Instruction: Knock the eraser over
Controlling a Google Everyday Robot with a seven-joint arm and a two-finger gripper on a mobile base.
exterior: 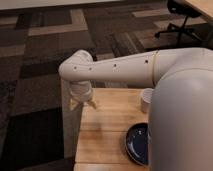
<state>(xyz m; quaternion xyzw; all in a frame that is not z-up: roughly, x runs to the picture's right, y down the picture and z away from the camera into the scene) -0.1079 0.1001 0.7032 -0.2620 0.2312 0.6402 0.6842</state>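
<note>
The eraser is out of view; no small black block shows in the camera view. My white arm reaches from the right across the wooden table to its far left corner. My gripper hangs down from the wrist at that corner, well above the table's top left edge, with its pale yellowish fingertips pointing down. Nothing shows between them.
A dark blue bowl sits on the table at the lower right, partly hidden by my arm's body. A white cup stands at the table's far right. Patterned carpet surrounds the table; an office chair base stands at top right.
</note>
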